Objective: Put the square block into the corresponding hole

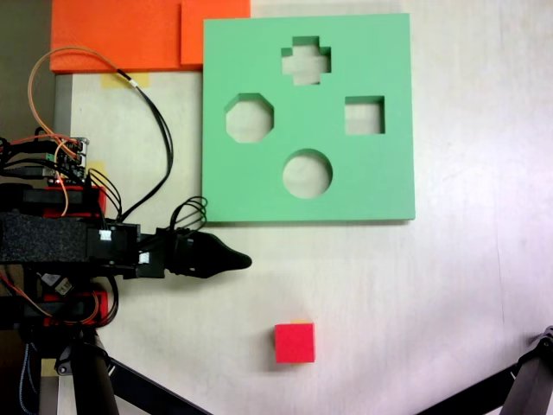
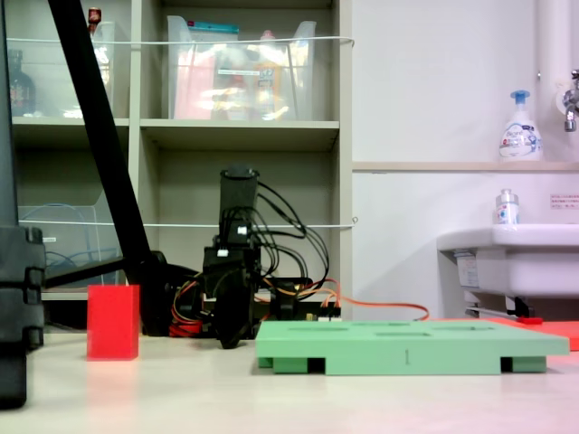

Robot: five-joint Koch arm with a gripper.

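— While the block (image 1: 295, 343) sits untouched on the tabletop (image 1: 449, 285), which step would you say is in hand?

— The very first one: the reach. From above, the block lies well below the board (image 1: 380, 190), apart from its lower edge. The tool (image 1: 235, 258) points toward the right of that view, just under the board's lower left corner, and the block lies to the lower right of the tip, some way off.

— Is the tool open?

— I cannot tell. Only one dark tapering tip shows from above; the jaws seem to lie one over the other.

— And the square hole (image 1: 364, 116)?

— Empty, on the board's right side, right of the octagonal cutout (image 1: 250, 118) and lower right of the cross (image 1: 306, 61).

— What does the low side camera add?

— The block (image 2: 113, 322) stands upright on the tabletop, left of the board (image 2: 398, 347). The arm (image 2: 237, 262) hangs between them, farther back, tool (image 2: 232, 336) down near the surface, edge-on, so again no gap to read.

— Next move?

— I judge it must swing toward the block, spread its jaws and descend squarely over the cube's flat sides.
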